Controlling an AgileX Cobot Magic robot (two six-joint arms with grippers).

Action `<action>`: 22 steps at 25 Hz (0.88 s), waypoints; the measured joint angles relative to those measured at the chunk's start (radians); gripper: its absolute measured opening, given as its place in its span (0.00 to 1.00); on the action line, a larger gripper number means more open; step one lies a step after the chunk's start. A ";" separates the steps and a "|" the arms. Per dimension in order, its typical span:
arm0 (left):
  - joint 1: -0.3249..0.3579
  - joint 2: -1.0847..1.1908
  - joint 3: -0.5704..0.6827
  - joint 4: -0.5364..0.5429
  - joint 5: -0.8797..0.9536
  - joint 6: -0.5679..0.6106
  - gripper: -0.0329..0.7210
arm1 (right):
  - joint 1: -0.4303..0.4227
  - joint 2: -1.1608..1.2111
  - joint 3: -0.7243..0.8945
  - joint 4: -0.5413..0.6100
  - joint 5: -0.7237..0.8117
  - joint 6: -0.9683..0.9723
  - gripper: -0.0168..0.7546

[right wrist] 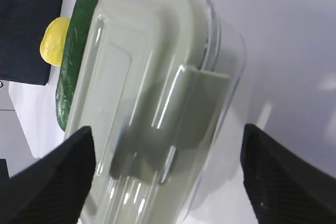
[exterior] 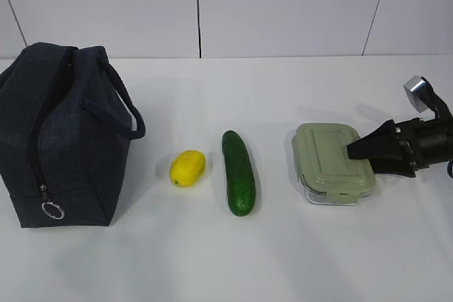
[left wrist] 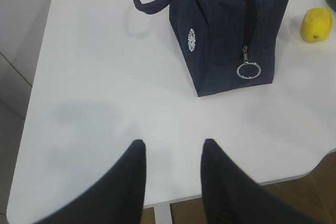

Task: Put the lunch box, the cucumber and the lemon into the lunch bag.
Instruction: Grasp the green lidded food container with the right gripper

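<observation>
Our right hand [right wrist: 168, 174] is spread wide, its fingers flanking the near end of the lunch box [right wrist: 152, 98] without touching it, so nothing is held yet. Just beyond the box lies the cucumber [exterior: 238, 172], then the lemon [exterior: 187, 167], and farthest from this hand stands the lunch bag [exterior: 60, 136], which looks unzipped, its ring pull low on the near face. Our left hand [left wrist: 173, 174] is partly spread and empty over bare worktop [left wrist: 94, 103], with the bag ahead of it. We judge the risks thus: the smooth lid and clear walls may slip in a shallow grip, a nudge could push the box into the cucumber, and a bag sagging shut would block every placement. The worktop is white, glossy and uncluttered, backed by a pale panelled wall.
</observation>
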 joint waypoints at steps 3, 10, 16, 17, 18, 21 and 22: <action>0.000 0.000 0.000 0.000 0.000 0.000 0.36 | 0.000 0.008 -0.002 0.016 0.000 -0.006 0.86; 0.000 0.000 0.000 0.000 0.000 0.000 0.36 | 0.000 0.027 -0.002 0.050 0.000 -0.032 0.86; 0.000 0.000 0.000 0.000 0.000 0.000 0.36 | 0.000 0.040 -0.004 0.059 -0.002 -0.034 0.86; 0.000 0.000 0.000 0.000 0.000 0.000 0.36 | 0.000 0.040 -0.004 0.064 -0.002 -0.036 0.86; 0.000 0.000 0.000 0.000 0.000 0.000 0.36 | 0.000 0.040 -0.004 0.069 -0.002 -0.041 0.86; 0.000 0.000 0.000 0.000 0.000 0.000 0.36 | 0.000 0.040 -0.004 0.082 -0.002 -0.048 0.86; 0.000 0.000 0.000 0.000 0.000 0.000 0.36 | 0.000 0.041 -0.004 0.084 -0.002 -0.050 0.86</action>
